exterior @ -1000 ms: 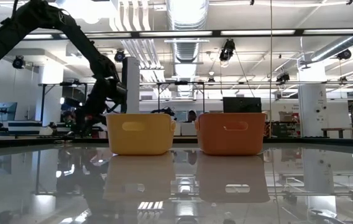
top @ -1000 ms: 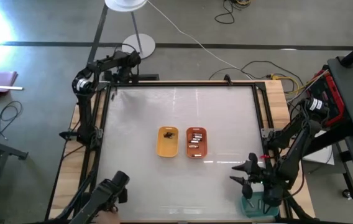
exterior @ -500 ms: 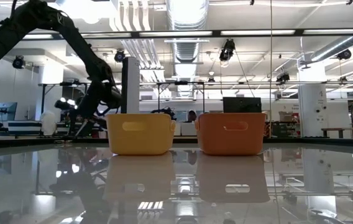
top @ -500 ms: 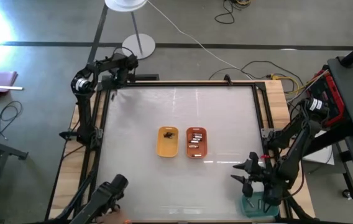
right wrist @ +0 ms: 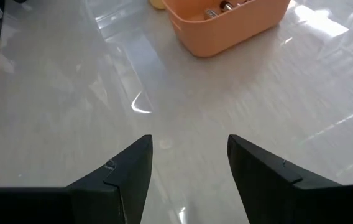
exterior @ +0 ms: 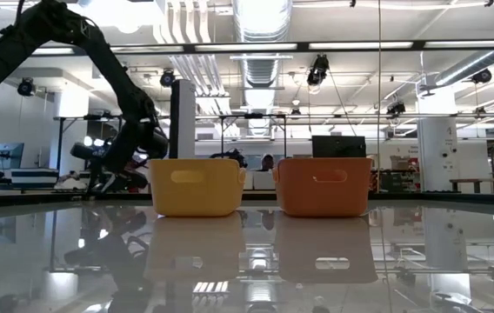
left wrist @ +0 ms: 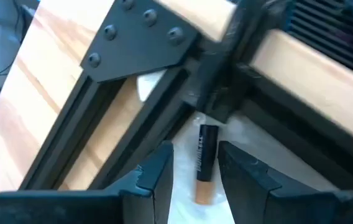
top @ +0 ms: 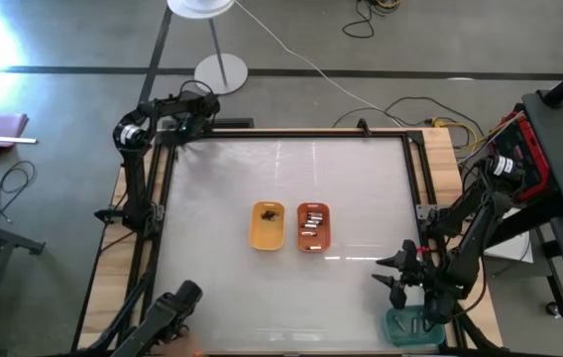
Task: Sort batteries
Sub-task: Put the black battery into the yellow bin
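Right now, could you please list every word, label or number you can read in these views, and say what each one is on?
Only one can be read.
The battery between the left gripper fingers carries lettering down its dark body, reading "DURACELL".
The monitor behind the orange tray shows no readable text.

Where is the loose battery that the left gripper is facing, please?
The battery lies in the table's far left corner against the black frame, between the open left gripper fingers.

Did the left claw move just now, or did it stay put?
Yes. In the high view the left claw has slid a little toward the table's far-left corner frame. It hangs open around a black battery lying on the table.
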